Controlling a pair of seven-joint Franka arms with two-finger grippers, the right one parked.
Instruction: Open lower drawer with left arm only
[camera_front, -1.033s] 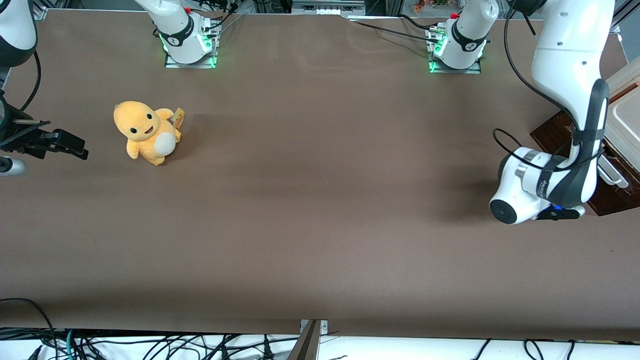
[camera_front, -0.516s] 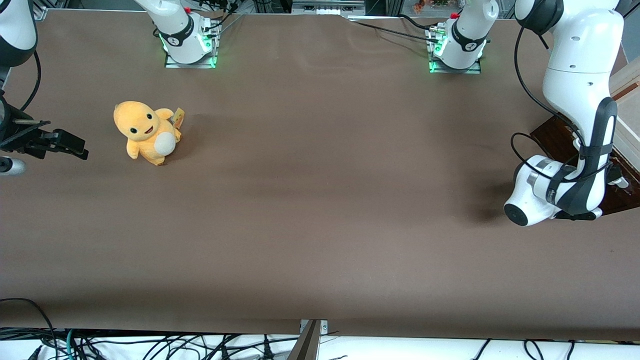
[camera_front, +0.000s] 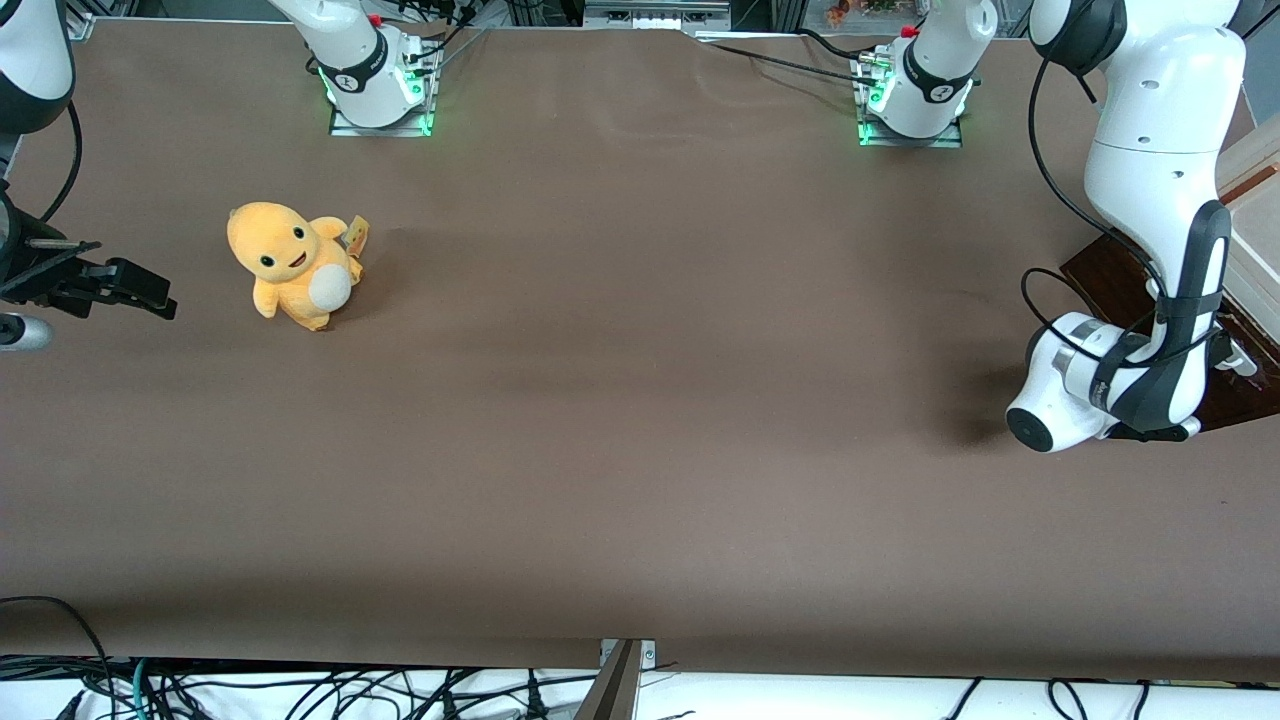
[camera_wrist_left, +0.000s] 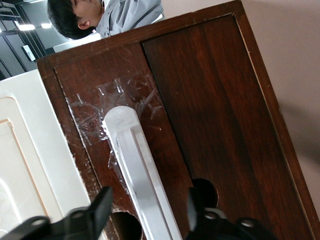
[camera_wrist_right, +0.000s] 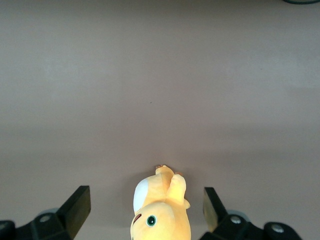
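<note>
The lower drawer (camera_wrist_left: 90, 85) shows a dark brown front with a long white bar handle (camera_wrist_left: 135, 165) and scuffed tape around it. My left gripper (camera_wrist_left: 147, 207) is open right at this front, one black finger (camera_wrist_left: 102, 205) on each side of the handle, neither touching it. In the front view the left arm (camera_front: 1150, 200) reaches down over the cabinet's dark front (camera_front: 1100, 270) at the working arm's end of the table. Its wrist hides the gripper, and only the handle's tip (camera_front: 1240, 365) shows.
The cabinet's pale top (camera_wrist_left: 30, 165) borders the drawer front. An orange plush toy (camera_front: 290, 262) sits toward the parked arm's end of the table. A person's head (camera_wrist_left: 75, 17) shows past the cabinet. Brown table surface (camera_front: 640, 400) lies between toy and cabinet.
The left arm has swung closer to the cabinet and now covers most of the handle. Over the last half second it barely moved.
</note>
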